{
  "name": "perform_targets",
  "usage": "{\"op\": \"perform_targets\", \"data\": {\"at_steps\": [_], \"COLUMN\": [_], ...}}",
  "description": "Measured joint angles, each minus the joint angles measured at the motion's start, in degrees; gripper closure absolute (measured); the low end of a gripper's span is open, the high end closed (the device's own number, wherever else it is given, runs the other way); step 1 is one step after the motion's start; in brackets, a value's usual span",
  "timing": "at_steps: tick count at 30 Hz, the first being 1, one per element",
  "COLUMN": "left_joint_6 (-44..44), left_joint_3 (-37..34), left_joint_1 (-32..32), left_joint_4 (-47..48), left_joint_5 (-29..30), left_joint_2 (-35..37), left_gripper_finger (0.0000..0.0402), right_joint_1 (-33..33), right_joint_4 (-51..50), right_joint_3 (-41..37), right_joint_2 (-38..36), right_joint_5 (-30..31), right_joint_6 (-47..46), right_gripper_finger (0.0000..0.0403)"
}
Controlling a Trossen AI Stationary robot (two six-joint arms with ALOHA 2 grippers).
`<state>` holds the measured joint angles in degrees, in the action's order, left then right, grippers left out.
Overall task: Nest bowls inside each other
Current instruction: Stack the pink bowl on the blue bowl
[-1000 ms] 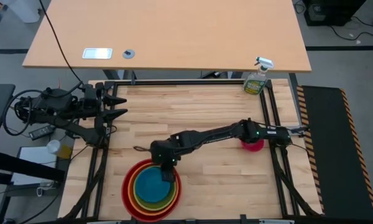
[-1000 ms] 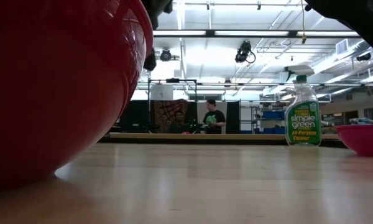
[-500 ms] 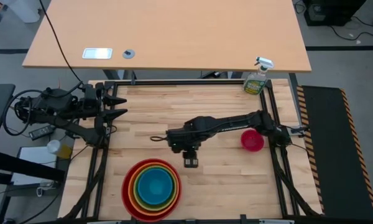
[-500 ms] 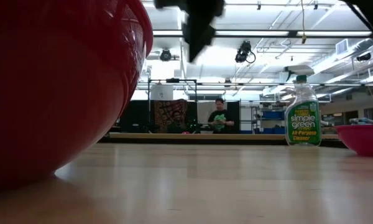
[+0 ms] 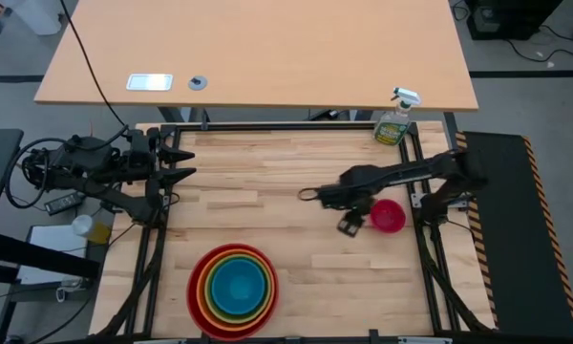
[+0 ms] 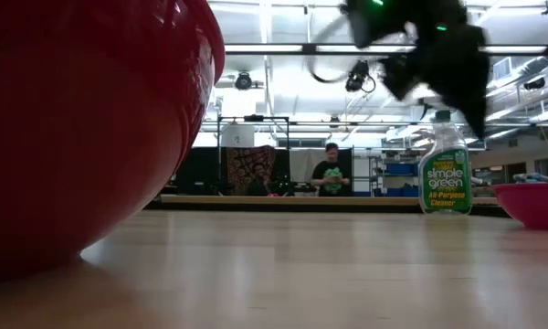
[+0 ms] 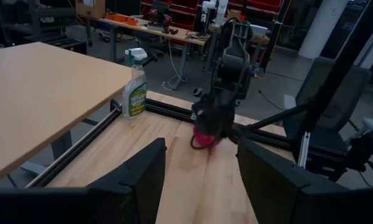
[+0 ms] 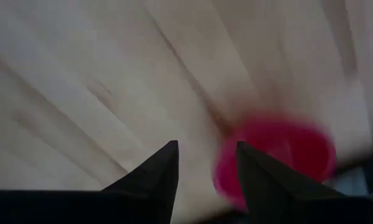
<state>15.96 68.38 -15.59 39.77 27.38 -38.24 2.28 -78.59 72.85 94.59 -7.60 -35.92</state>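
Red, orange and green bowls with the blue bowl [image 5: 235, 285] innermost stand nested near the table's front edge. The red bowl [image 6: 82, 119] fills the left of the low view. The pink bowl [image 5: 389, 216] sits alone on the wood at the right, also seen as the pink bowl [image 8: 286, 152] in the right wrist view. My right gripper [image 5: 349, 224] hangs above the table just left of the pink bowl, pointing down, open and with nothing between its fingers. My left gripper [image 5: 191, 162] waits open at the table's left edge.
A green spray bottle [image 5: 395, 118] stands at the far right corner, on the wood just inside the frame rails. Black frame rails [image 5: 416, 182] run along the table's sides. Bare wood [image 5: 267, 191] lies between the stack and the pink bowl. People stand far behind the table.
My right gripper has left the bowl stack and swung fast toward the table's right edge, up to the pink bowl, rolling and tipping downward as it went. The stack has stayed where it was.
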Motion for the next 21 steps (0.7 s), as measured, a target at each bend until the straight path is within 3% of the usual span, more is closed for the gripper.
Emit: {"op": "perform_targets", "data": {"at_steps": [4,8,18,21], "left_joint_6": [-0.33,-0.34,-0.30,-0.30], "left_joint_3": [0.00,0.00,0.00,0.00], "left_joint_1": [0.00,0.00,0.00,0.00], "left_joint_4": [0.00,-0.02,-0.04,-0.04], "left_joint_5": [0.00,0.00,0.00,0.00], "left_joint_2": [0.00,0.00,-0.01,0.00], "left_gripper_finger": [0.0198,0.0198,0.0198,0.0198], "right_joint_1": [-0.68,-1.09,-1.07,-0.82], "right_joint_4": [-4.33,-1.79,9.07,10.62], "right_joint_3": [-7.48,-13.02,-20.00,-20.65], "right_joint_2": [-3.75,-5.66,-5.69,-5.70], "right_joint_5": [-2.76,-7.45,-8.97,-6.50], "right_joint_6": [-6.36,-8.04,-9.54,-9.57], "right_gripper_finger": [0.0231,0.0219,0.0202,0.0204]}}
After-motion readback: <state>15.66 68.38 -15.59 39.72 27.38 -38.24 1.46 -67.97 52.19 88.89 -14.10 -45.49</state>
